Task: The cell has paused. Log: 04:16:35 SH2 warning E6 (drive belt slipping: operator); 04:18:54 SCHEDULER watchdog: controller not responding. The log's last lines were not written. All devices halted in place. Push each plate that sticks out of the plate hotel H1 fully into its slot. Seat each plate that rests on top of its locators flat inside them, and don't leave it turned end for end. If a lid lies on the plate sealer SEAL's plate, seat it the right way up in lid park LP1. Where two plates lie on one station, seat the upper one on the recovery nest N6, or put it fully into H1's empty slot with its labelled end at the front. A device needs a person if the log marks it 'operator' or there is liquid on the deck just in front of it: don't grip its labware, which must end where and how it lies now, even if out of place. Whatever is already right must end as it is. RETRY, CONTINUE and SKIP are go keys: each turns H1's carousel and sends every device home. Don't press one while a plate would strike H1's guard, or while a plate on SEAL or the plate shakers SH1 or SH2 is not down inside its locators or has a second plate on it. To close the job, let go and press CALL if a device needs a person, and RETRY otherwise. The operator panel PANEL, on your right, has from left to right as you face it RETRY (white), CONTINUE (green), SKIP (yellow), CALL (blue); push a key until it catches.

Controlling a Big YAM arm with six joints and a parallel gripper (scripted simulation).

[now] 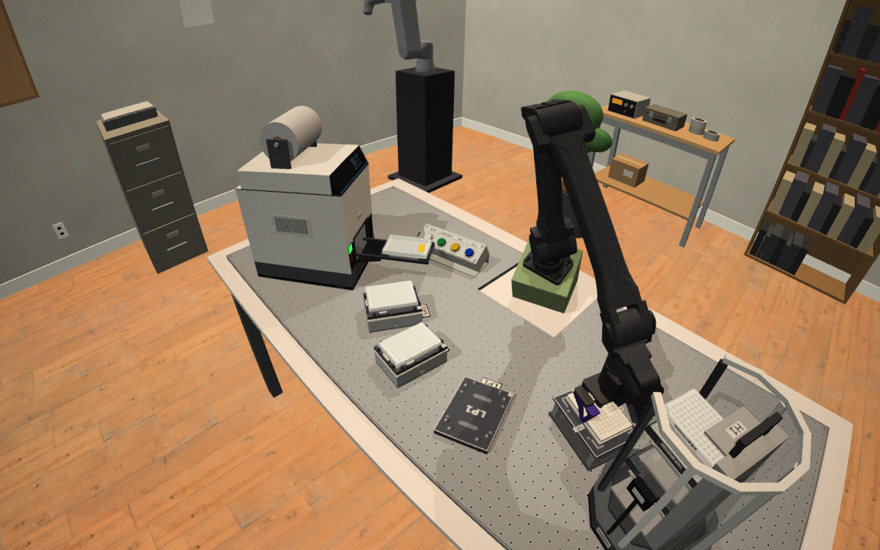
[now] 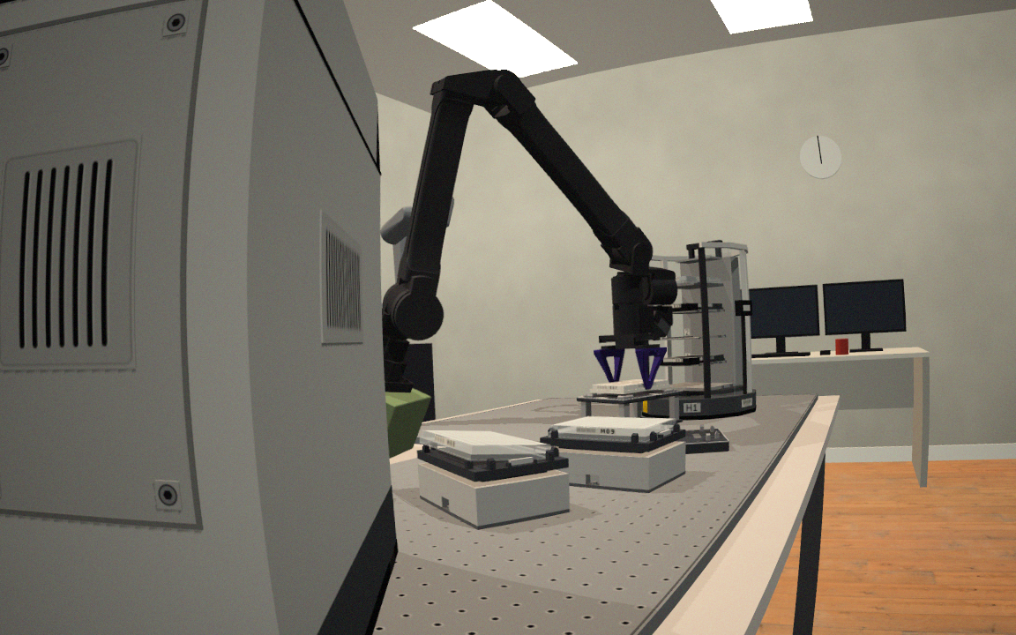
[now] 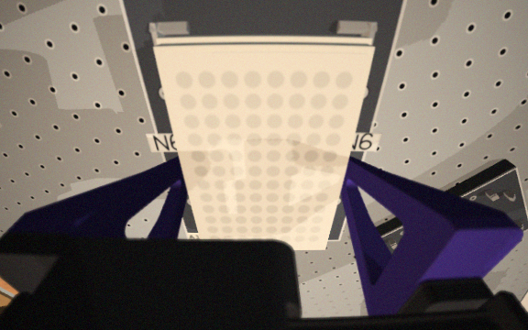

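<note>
My gripper (image 1: 596,414) (image 2: 630,384) (image 3: 264,164) is shut on the long sides of a white plate (image 1: 613,425) (image 2: 608,388) (image 3: 255,115), level and low over recovery nest N6 (image 3: 264,16). Whether it touches the nest is hard to tell. Two shakers carry plates. The nearer one in the exterior view has a tilted plate (image 1: 392,296) (image 2: 460,444); the other's plate (image 1: 410,344) (image 2: 610,428), marked M09, looks roughly level. Their station labels are unreadable. A plate with a yellow patch (image 1: 399,247) lies on SEAL's extended tray. Lid park LP1 (image 1: 476,410) holds no lid.
Hotel H1 (image 1: 736,428) (image 2: 691,407) stands close beside the nest, with a white plate (image 1: 689,418) inside its guard ring. The sealer (image 1: 298,236) stands at the far end. Panel PANEL (image 1: 470,265) is beside its tray, showing green, yellow and blue keys.
</note>
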